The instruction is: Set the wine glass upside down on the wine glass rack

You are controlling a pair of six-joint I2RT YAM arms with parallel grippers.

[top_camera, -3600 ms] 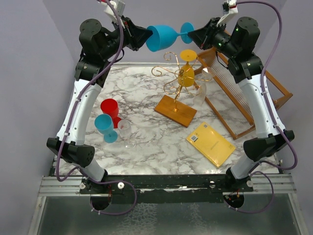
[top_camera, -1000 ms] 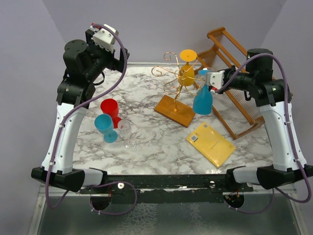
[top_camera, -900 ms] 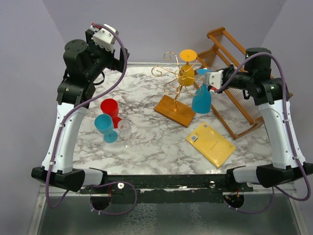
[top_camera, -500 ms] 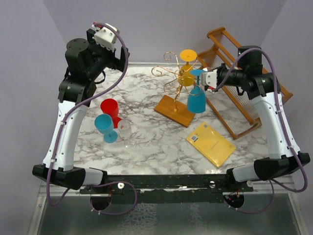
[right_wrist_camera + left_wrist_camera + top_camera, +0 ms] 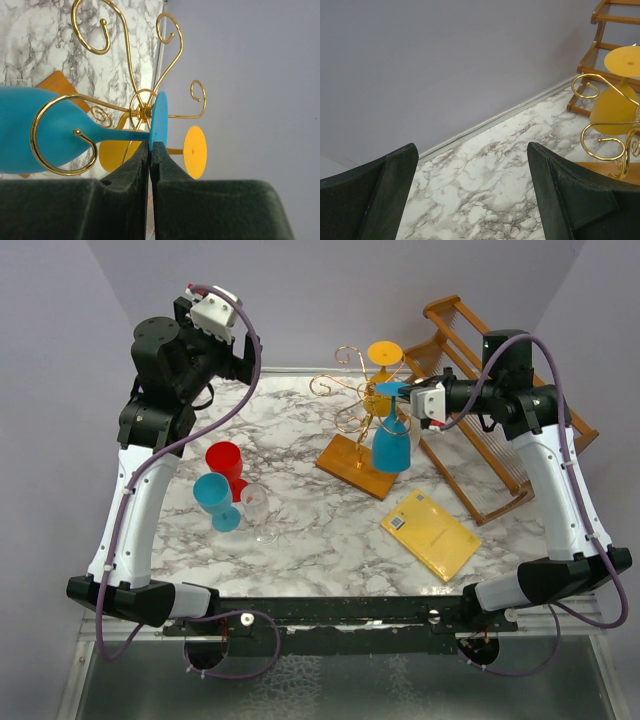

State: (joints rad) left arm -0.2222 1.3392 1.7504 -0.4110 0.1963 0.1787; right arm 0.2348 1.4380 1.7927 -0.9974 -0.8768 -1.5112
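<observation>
Blue was the glass we carried: the wine glass point(image 5: 390, 445) hung bowl-down from our right gripper point(image 5: 420, 400), whose fingers point(image 5: 150, 170) were pressed together on the rim of its flat foot. Over the last second we had edged it slightly leftward, already right against the wine glass rack point(image 5: 362, 420), its foot level with the gold curls and near the yellow glass point(image 5: 382, 380) already hanging there. In the right wrist view one spiral arm point(image 5: 60, 135) curled in front of the bowl and stem, though we could not tell whether the stem had entered a hook. We judged the approach nearly complete; seating the foot over a curl and letting go remained. Our left gripper point(image 5: 470, 195) stayed spread and empty, raised over the far-left corner of the marble table point(image 5: 320, 530).
</observation>
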